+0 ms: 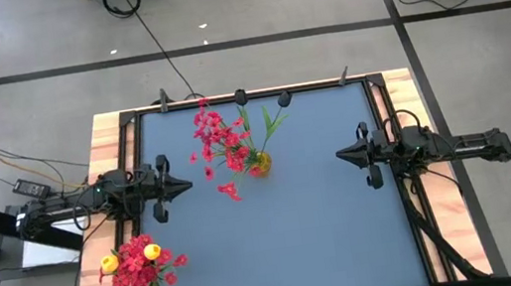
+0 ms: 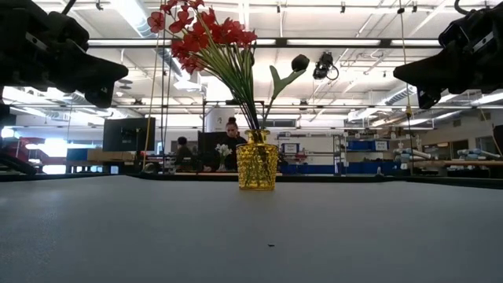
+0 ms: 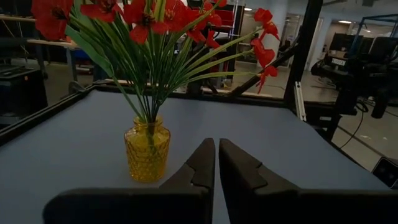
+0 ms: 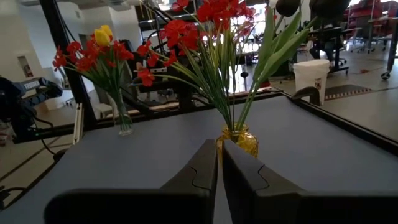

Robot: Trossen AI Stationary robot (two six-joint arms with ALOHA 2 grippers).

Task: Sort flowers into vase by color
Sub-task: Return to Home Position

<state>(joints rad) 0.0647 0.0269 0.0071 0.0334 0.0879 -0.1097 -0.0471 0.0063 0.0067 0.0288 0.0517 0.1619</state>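
Note:
A yellow glass vase (image 1: pixel 258 164) (image 2: pixel 258 165) stands on the blue-grey mat, a little beyond its middle. It holds red flowers (image 1: pixel 218 140) (image 3: pixel 143 15) and stems with dark buds (image 1: pixel 283 99) (image 2: pixel 299 61). A second, clear vase (image 4: pixel 124 118) with red and yellow flowers (image 1: pixel 137 263) stands at the table's near left corner. My left gripper (image 1: pixel 186 185) (image 3: pixel 217 146) waits level at the left edge, pointing at the yellow vase. Its fingers are shut with only a thin slit between them. My right gripper (image 1: pixel 340 156) (image 4: pixel 219 148) waits likewise at the right edge, shut.
A black frame (image 1: pixel 249 97) and a wooden border (image 1: pixel 104 134) run around the mat. The near half of the mat (image 1: pixel 300 247) lies bare but for the clear vase. Beyond the far edge is a workshop with people (image 2: pixel 232 137). A white bucket (image 4: pixel 310 74) stands off the table.

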